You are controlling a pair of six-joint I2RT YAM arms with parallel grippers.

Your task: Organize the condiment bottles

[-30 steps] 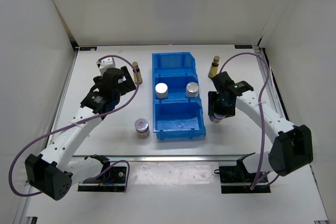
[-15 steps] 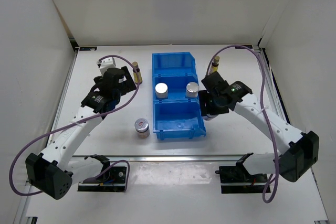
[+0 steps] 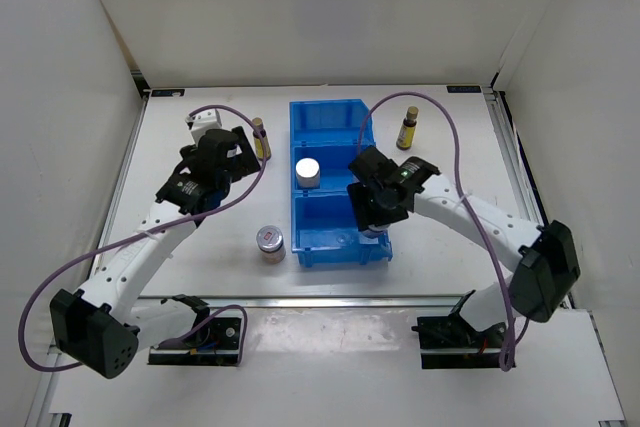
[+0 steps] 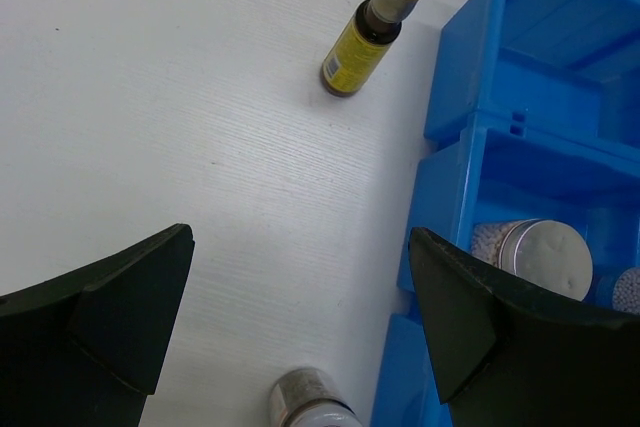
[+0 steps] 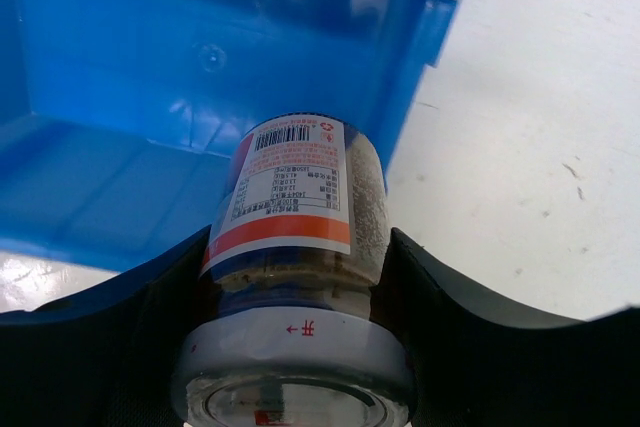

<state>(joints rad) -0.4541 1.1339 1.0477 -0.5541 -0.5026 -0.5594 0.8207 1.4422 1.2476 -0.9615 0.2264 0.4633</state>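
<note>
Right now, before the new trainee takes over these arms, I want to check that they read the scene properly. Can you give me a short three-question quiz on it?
1. True or false: the free-standing short jar is to the right of the blue bin.
2. What do the right arm's jaws hold? A: a white cylinder. B: a short red-marked jar. C: nothing.
3. How many amber bottles stand outside the bin?
Key: 1 false, it is to the left; 2 B; 3 two.
</note>
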